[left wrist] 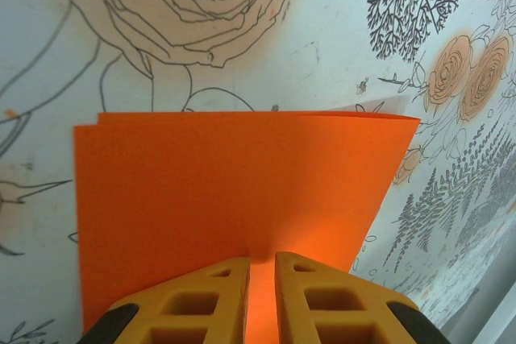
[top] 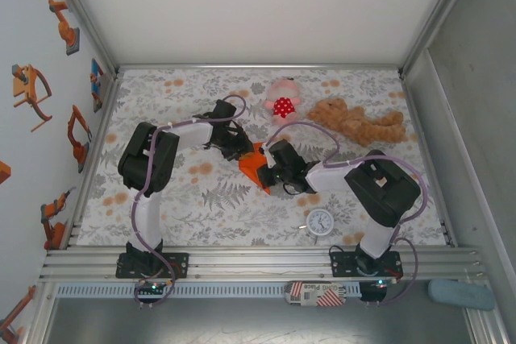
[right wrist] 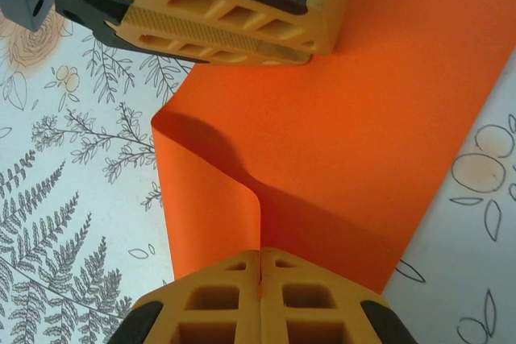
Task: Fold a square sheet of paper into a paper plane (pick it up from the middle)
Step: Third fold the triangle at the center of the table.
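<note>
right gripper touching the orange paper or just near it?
Touching. In the right wrist view, the right gripper has its jaws shut on the orange paper. The sheet's edge runs straight into the seam between the fingers.

Brightly and evenly lit from above, without glare. Faint, soft shadows under the arms on the surface [top: 218, 199]. Crisp overhead, slightly bowed toward the edges. Close up, glowing between the left fingers [left wrist: 201, 304]; darkly shaded beneath the curl of orange paper [right wrist: 339, 134]; softly blurred at the near edge.
</note>
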`<state>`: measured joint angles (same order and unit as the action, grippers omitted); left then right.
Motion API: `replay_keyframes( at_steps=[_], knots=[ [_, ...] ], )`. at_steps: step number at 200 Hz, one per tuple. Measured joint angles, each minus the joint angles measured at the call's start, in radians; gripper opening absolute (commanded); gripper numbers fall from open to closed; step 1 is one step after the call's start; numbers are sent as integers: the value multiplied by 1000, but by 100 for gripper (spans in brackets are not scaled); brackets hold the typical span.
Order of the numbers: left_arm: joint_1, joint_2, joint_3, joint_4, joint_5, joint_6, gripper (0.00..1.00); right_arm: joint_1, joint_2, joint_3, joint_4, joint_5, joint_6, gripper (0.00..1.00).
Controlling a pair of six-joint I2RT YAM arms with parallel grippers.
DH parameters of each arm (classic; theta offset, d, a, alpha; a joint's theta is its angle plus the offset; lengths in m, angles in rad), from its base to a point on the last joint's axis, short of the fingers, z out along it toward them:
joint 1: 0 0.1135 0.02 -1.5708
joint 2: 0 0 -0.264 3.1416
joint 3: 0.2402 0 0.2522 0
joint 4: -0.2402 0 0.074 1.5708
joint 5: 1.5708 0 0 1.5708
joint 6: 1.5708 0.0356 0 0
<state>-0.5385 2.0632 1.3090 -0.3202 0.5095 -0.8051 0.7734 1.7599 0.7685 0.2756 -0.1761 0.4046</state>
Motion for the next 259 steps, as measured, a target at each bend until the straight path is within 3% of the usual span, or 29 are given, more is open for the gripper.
replay_keyframes(
  at_steps=[96, 259],
  knots=[
    [1, -25, 24, -31, -14, 18, 27, -6, 5, 11, -25, -19, 15, 0],
    [16, -8, 19, -55, -29, 26, 19, -7, 13, 12, -25, -37, 16, 0]
  ],
)
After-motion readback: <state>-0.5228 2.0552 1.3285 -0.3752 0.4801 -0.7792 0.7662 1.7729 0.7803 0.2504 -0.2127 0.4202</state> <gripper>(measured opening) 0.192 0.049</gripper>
